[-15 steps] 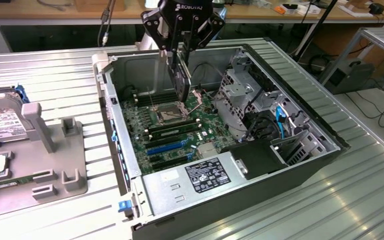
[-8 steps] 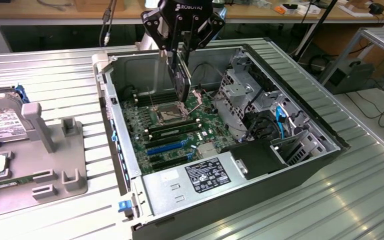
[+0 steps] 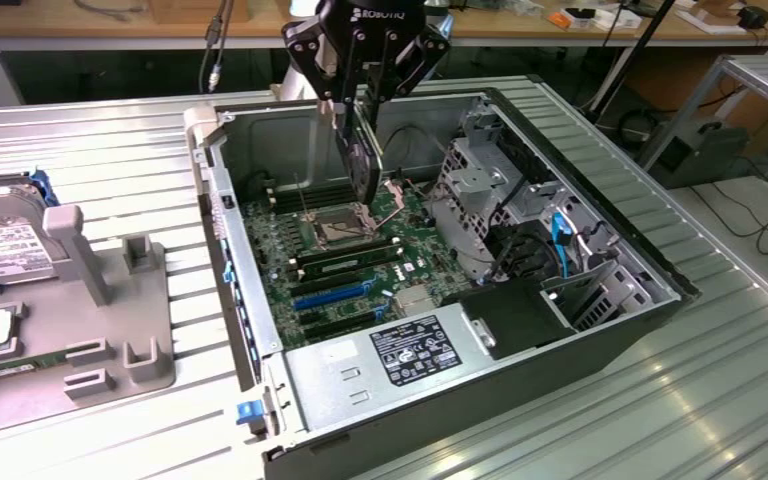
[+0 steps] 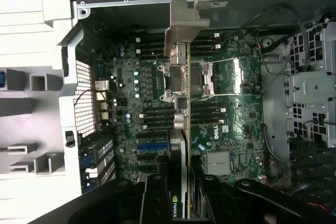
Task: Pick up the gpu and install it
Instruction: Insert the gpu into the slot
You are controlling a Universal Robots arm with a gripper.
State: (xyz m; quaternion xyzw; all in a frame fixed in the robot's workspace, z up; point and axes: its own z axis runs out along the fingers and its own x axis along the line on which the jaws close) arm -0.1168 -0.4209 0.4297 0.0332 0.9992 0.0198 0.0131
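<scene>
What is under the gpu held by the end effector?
Under the gpu, held edge-down by the end effector, lie the motherboard, its CPU socket and memory slots. The strip directly beneath the card is covered.

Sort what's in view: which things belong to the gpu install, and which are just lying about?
In the job: pincer, gripping the thin flat dark gpu card with silver bracket; open black computer case; green motherboard inside it.
Lying about: boxy silver hard drive with white label; grey plastic parts tray.
</scene>
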